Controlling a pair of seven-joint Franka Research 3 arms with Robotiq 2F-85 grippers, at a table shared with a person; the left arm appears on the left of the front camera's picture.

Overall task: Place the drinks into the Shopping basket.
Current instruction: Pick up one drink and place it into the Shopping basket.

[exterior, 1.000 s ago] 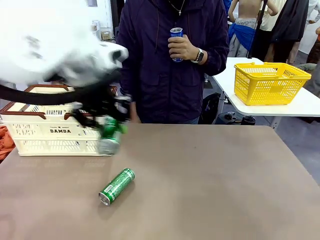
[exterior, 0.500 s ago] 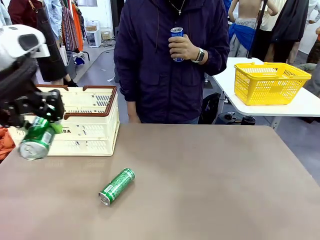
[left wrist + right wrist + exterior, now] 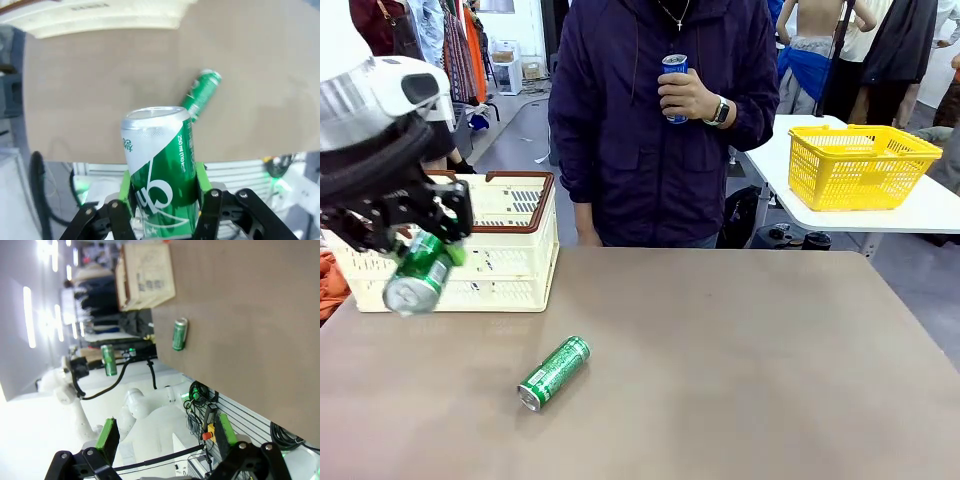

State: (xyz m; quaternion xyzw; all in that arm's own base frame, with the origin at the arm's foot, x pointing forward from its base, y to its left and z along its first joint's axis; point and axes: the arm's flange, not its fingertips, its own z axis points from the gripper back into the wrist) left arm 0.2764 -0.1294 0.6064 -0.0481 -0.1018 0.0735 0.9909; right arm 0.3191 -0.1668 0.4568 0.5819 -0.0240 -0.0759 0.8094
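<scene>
- Where the right wrist view looks along its own fingers, the right gripper [image 3: 166, 440] stands wide apart with nothing between its green pads [image 3: 107, 434].
- On the brown table [image 3: 740, 380], at about seven o'clock from its middle, one green can [image 3: 554, 372] lies on its side, its silver top towards the robot, well apart from both grippers.
- At nine o'clock in the front view the left gripper [image 3: 428, 250] is clamped on a second green can [image 3: 417, 275], which it holds off the table – tilted, silver end down and towards the camera.
- In the left wrist view that can [image 3: 160, 160] sits squarely between the two green pads [image 3: 126, 186], white lettering on its side, with the lying can [image 3: 200, 95] beyond it at one o'clock.
- Just behind the held can, at ten o'clock on the table, stands the Shopping basket [image 3: 510, 250], cream with a brown rim; the can overlaps its front wall in the picture and is outside it.
- At twelve o'clock a person stands at the far edge, one hand [image 3: 688, 98] raised to the chest around a blue can [image 3: 671, 68].
- Farther off at two o'clock, a yellow basket [image 3: 860, 165] rests on a white table [image 3: 940, 210].
</scene>
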